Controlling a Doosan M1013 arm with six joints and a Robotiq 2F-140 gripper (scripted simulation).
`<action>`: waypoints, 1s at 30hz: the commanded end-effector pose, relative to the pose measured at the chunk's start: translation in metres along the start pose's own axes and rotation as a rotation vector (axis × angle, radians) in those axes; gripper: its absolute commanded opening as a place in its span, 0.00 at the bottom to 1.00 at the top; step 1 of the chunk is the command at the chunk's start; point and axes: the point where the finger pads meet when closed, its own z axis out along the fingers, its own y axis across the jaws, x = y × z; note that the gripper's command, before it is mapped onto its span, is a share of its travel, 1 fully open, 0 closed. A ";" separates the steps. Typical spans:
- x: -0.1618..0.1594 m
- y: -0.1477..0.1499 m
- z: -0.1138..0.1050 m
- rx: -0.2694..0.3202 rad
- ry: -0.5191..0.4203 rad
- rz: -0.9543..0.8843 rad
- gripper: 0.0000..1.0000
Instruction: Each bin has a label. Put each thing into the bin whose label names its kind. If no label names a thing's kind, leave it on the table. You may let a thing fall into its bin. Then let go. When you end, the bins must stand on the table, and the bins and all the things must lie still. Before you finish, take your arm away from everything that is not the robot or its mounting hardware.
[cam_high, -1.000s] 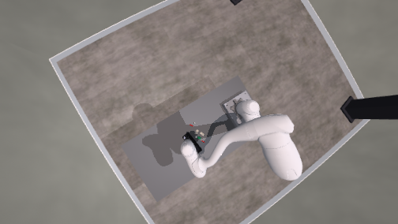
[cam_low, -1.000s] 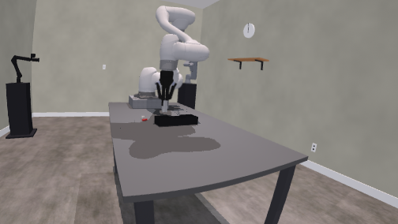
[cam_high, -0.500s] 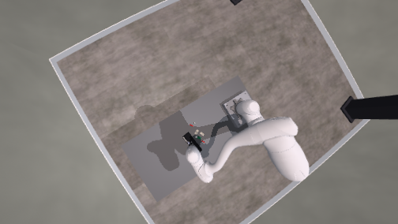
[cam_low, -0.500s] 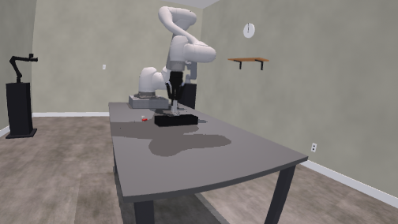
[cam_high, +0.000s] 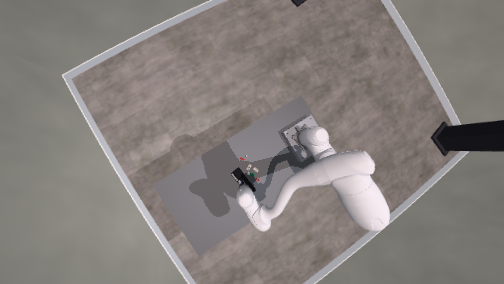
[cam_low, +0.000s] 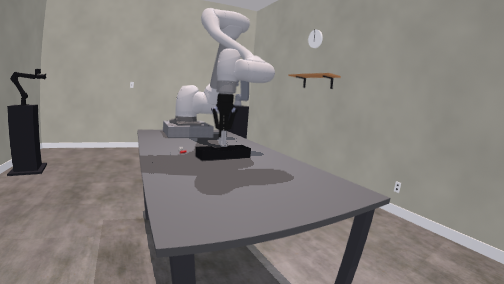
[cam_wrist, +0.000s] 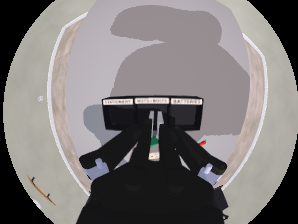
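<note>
Three black bins (cam_high: 243, 179) (cam_low: 222, 154) (cam_wrist: 201, 116) are sitting below my gripper (cam_high: 240, 182) (cam_low: 223, 142) (cam_wrist: 155, 117), its jaws standing narrow, seemingly empty, while a red thing (cam_high: 242, 159) (cam_low: 183, 151) (cam_wrist: 202, 143) is lying on the table (cam_high: 200, 240) (cam_low: 250, 200) (cam_wrist: 95, 65) nearby, so I'm wanting height over the dividers before swinging across.

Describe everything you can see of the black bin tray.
The black bin tray is a low, open-topped box, dull like plastic, sitting upright on the table. Dividers split it into three compartments in a row, with pale labels along one long rim: STATIONERY, NUTS+BOLTS and BATTERIES. The gripper's closed fingers hang over the middle; whether they touch it is unclear.
</note>
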 end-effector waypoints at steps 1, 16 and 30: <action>0.000 0.000 0.011 0.000 0.000 0.000 0.05; 0.000 0.000 0.044 0.000 0.000 0.000 0.05; 0.000 0.000 0.044 0.000 0.000 0.000 0.05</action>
